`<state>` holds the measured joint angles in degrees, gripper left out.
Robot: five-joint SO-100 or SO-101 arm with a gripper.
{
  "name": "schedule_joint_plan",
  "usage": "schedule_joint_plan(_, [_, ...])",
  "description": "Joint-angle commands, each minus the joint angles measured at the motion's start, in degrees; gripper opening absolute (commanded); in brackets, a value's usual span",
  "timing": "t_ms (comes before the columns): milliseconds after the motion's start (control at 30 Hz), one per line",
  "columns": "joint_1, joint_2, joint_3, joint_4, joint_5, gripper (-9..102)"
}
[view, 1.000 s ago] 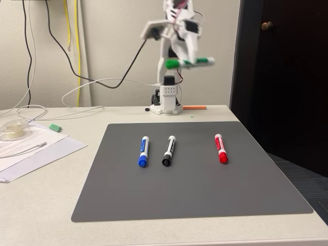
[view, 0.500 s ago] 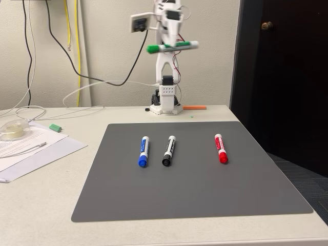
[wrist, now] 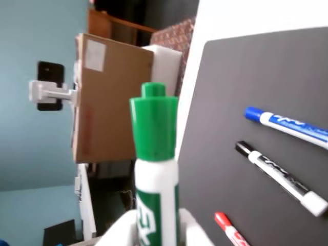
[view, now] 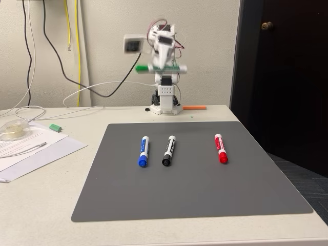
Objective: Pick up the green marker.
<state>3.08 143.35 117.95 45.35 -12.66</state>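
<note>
**Green marker held in the air above the back of the bench**

Nearest in the fixed view lies a dark grey rectangular mat (view: 192,174) on the pale bench (view: 41,205). On the mat three short whiteboard markers lie apart from each other: a white marker with blue cap (view: 143,151), a white marker with black cap (view: 168,150) and a white marker with red cap (view: 221,148). Their label print is too small to read. In the wrist view the blue one is cut off by the right edge and the red one by the bottom edge.

At the left, white paper sheets (view: 31,151) run out of the picture, with a small flat green piece (view: 55,127) just behind them. A thin orange stick (view: 195,107) lies near the white arm base (view: 165,100).

Further back, the white pincer (view: 160,64) is blurred; it is closed around the white-barrelled green-capped marker (view: 160,67), which lies level, well above the bench. In the wrist view the green marker (wrist: 155,169) stands between the white fingers (wrist: 197,233); its green label letters are blurred and cut off, so I cannot read them.
</note>
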Motion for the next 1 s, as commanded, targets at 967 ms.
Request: schedule_joint_plan(967, [-2.11,4.48,9.32,-10.63,-2.55,4])
